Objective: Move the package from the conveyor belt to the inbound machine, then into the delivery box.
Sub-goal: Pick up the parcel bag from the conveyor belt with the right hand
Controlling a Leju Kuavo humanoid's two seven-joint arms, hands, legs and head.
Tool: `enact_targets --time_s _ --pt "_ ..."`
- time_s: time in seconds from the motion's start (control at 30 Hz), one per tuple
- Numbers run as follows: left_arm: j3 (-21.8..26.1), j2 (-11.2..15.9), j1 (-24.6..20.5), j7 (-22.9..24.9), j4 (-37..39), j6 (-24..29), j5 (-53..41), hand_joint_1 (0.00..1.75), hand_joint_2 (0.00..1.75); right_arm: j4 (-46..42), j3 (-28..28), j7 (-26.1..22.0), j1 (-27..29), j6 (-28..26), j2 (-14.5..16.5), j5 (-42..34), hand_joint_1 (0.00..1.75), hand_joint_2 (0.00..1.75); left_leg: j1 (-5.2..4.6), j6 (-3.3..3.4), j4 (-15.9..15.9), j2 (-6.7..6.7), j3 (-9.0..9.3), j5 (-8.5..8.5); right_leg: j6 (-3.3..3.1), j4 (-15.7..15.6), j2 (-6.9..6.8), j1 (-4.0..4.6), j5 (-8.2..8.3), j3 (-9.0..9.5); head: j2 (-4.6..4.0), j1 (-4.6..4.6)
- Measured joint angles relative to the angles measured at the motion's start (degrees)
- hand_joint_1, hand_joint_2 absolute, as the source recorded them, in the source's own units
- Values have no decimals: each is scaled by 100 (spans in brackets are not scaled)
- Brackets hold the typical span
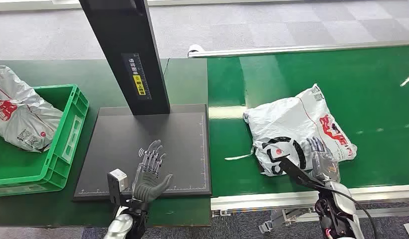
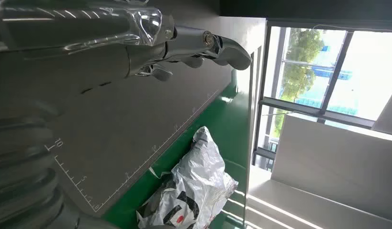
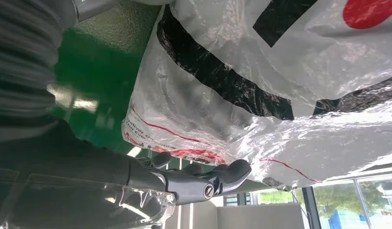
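Two white bags total: one on the belt [image 1: 361, 79] with red and black print I can't read, the package [image 1: 297, 132], and another in the green bin [image 1: 68, 144]. Right hand [image 1: 323, 160] has its fingers laid on the package's near edge, grip unclear. Left hand [image 1: 150, 174] hangs spread and empty over the scanner pad [image 1: 187, 134], whose ruler edge reads 5 and 10.

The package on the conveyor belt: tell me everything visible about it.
The package is a crumpled white plastic mailer bag with black and red print and a small label at a far corner. It lies flat on the green conveyor belt, near its front edge. The right hand rests on its near side, fingers over the film; whether it grips is unclear.
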Motion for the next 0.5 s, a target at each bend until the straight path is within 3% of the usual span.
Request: enact_targets --time_s 0.33,0.5 --pt "-2 15 -4 -1 0 11 1 0 175 196 0 -32 -91 -5 -4 -19 0 175 0 0 0 0 1 0 0 0 0 0 0 1 0 0" --pt "-29 28 -26 -2 20 17 22 0 175 572 14 -62 -392 -6 9 6 0 175 0 0 0 1 1 1 0 1 0 0 0 1 0 0"
